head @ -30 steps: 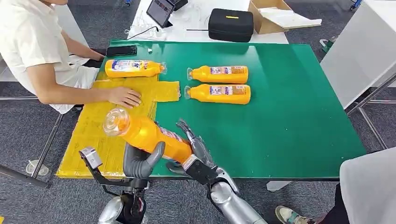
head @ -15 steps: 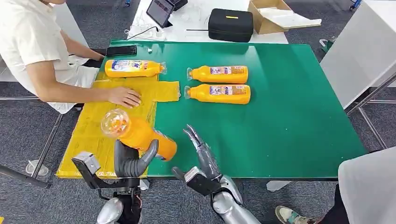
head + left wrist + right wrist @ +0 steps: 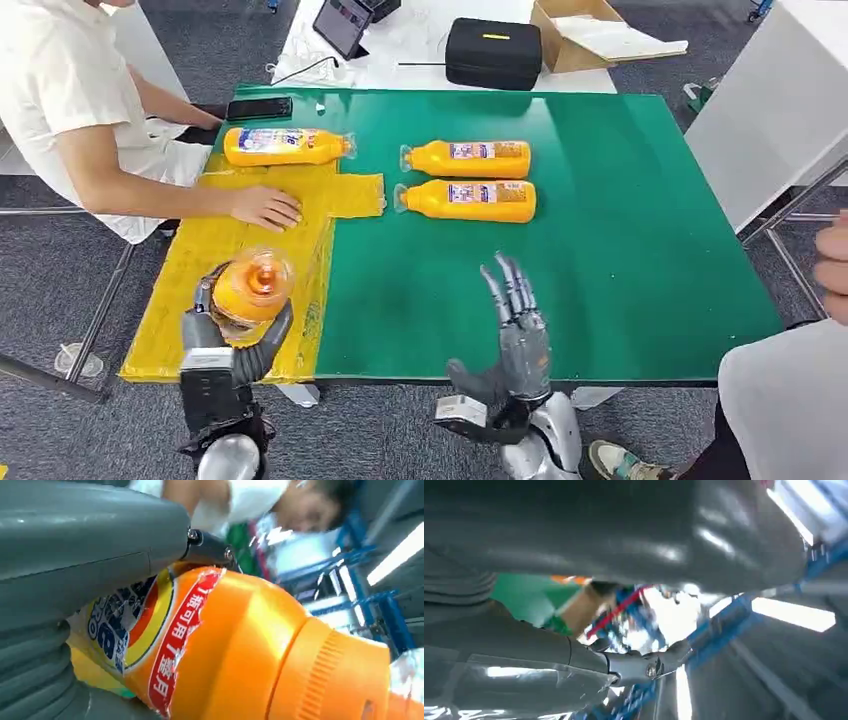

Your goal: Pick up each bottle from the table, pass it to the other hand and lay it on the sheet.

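My left hand (image 3: 225, 335) grips an orange bottle (image 3: 250, 288) above the near part of the yellow sheet (image 3: 190, 290), its clear cap pointing up toward the camera. In the left wrist view the bottle (image 3: 240, 645) and its blue and red label sit against my grey thumb (image 3: 90, 535). My right hand (image 3: 515, 320) is raised over the table's near edge, fingers straight and apart, holding nothing. One orange bottle (image 3: 285, 146) lies at the sheet's far end. Two more, a farther bottle (image 3: 468, 158) and a nearer bottle (image 3: 468, 200), lie side by side on the green table (image 3: 620, 230).
A person sits at the left with a hand (image 3: 265, 208) flat on the sheet. A phone (image 3: 260, 108) lies at the table's far left corner. Beyond it stand a black case (image 3: 494, 52) and a cardboard box (image 3: 590, 35). Another person's hand (image 3: 830, 265) shows at the right edge.
The right hand drew away from the bottle to the right, fingers now straight. The left hand carried the bottle left over the sheet and turned its cap upward.
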You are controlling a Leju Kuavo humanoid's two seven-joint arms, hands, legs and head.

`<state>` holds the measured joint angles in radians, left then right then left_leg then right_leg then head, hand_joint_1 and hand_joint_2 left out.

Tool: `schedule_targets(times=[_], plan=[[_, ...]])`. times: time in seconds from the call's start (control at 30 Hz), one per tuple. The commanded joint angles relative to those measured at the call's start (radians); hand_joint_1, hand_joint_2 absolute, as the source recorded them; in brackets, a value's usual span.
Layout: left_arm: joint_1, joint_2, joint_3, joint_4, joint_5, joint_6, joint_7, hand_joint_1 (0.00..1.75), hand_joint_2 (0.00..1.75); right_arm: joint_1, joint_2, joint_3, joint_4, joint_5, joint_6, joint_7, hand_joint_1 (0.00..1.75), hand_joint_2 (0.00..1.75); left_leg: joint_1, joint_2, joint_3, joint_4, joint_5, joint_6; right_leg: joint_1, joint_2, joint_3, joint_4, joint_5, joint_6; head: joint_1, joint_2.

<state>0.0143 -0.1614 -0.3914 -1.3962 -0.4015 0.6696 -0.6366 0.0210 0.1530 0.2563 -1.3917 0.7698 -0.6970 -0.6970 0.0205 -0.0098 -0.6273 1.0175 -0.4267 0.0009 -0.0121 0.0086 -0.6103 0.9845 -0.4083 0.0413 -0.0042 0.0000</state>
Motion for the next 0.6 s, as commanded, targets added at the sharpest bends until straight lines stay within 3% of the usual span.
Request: schedule_targets(times=[0.03,0.3,0.4,0.6], plan=[[-0.186,0.087,-0.005,0.408,-0.527,0.027,0.25,1.75,1.75,-0.044,-0.021,0.066,0.016,-0.087,-0.001,-0.001,0.0,0.0,-0.001,-0.001,0.004,-0.003,0.001,0.0,0.0,-0.002,0.004,-0.002,0.0,-0.001,0.0,0.0],[-0.409,0.097,-0.123,0.757,-0.654,-0.232,0.32,1.75,1.75,-0.132,-0.051,0.229,0.157,-0.229,-0.001,-0.001,0.0,0.0,0.0,-0.001,0.005,-0.002,0.003,0.0,0.001,-0.002,0.005,-0.002,0.001,-0.002,0.0,0.0],[-0.448,0.095,-0.136,0.8,-0.617,-0.306,0.262,1.75,1.75,-0.154,-0.055,0.273,0.183,-0.275,-0.001,-0.001,0.0,0.0,0.0,0.001,0.009,-0.003,0.002,0.001,0.001,-0.002,0.009,-0.002,0.0,-0.003,0.0,0.0],[-0.478,0.106,-0.148,0.855,-0.618,-0.33,0.268,1.75,1.75,-0.162,-0.056,0.306,0.208,-0.322,-0.001,-0.001,0.0,0.0,0.0,0.001,0.003,-0.001,0.002,0.0,0.0,0.0,0.003,-0.001,0.001,-0.001,0.0,0.0]])
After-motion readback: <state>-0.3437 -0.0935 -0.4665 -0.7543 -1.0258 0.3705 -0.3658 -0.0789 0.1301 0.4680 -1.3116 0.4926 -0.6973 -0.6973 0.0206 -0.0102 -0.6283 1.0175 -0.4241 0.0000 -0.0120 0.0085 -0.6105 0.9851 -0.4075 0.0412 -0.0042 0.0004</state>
